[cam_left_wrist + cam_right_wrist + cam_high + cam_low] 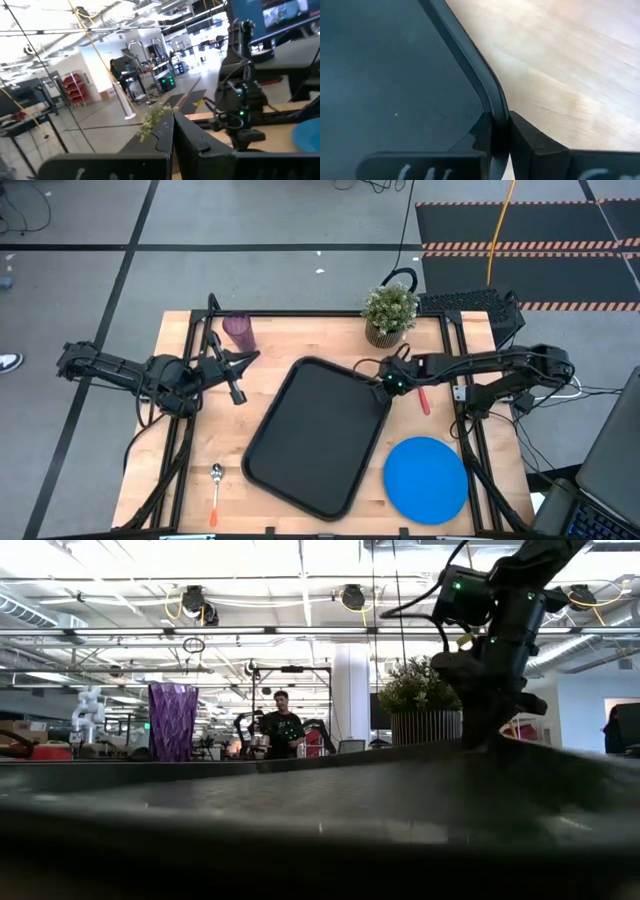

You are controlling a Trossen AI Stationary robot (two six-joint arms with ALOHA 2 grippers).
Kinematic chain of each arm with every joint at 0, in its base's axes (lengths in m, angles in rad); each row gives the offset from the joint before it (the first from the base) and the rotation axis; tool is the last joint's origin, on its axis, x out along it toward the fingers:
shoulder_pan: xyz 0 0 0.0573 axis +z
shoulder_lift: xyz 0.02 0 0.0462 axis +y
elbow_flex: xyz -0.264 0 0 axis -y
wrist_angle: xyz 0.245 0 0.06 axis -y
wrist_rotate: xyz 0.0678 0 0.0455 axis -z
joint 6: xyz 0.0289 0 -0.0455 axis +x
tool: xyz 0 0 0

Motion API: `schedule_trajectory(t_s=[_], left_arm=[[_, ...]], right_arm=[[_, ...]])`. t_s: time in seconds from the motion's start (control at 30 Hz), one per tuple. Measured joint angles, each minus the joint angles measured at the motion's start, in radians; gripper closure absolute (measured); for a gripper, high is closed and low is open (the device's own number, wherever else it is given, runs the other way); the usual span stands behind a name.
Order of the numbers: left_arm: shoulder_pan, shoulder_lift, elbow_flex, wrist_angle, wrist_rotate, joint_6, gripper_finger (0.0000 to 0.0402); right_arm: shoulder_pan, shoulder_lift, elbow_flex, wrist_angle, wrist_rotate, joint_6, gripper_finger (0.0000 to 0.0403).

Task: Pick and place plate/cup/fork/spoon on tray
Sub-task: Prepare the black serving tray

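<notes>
The black tray (315,435) lies askew in the middle of the table. My right gripper (388,386) is shut on the tray's far right corner; it also shows in the low view (490,735). My left gripper (236,388) is shut and empty, above the table left of the tray and near the purple cup (238,332). The cup stands upright at the far left. The red-handled fork (424,401) lies on the table right of the tray. The blue plate (426,478) lies flat at the near right. The orange-handled spoon (215,486) lies at the near left. My right gripper pinches the tray's raised rim (496,107) at its far right corner, one finger (481,131) inside the tray and one finger (530,137) outside. The fingers come from above, pointing down, across the rim. Whether this corner is lifted off the table, I cannot tell.
A potted green plant (390,313) stands at the far edge, just beyond my right gripper. The black table frame (195,330) runs along the far and side edges. Bare wood shows between the tray and the spoon.
</notes>
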Motion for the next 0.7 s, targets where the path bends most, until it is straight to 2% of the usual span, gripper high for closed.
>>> schedule_trajectory(t_s=[0.3, 0.5, 0.7], left_arm=[[0.005, -0.005, 0.000, 0.003, 0.000, 0.048, 0.0392], [0.002, -0.065, 0.000, -0.148, -0.028, 0.094, 0.0392], [0.000, -0.166, 0.000, -0.292, -0.043, 0.014, 0.0392]], right_arm=[[0.107, -0.001, -0.117, 0.120, 0.040, 0.292, 0.0380], [0.218, -0.001, -0.124, 0.076, 0.086, 0.485, 0.0380], [0.304, 0.000, -0.118, 0.060, 0.160, 0.673, 0.0380]])
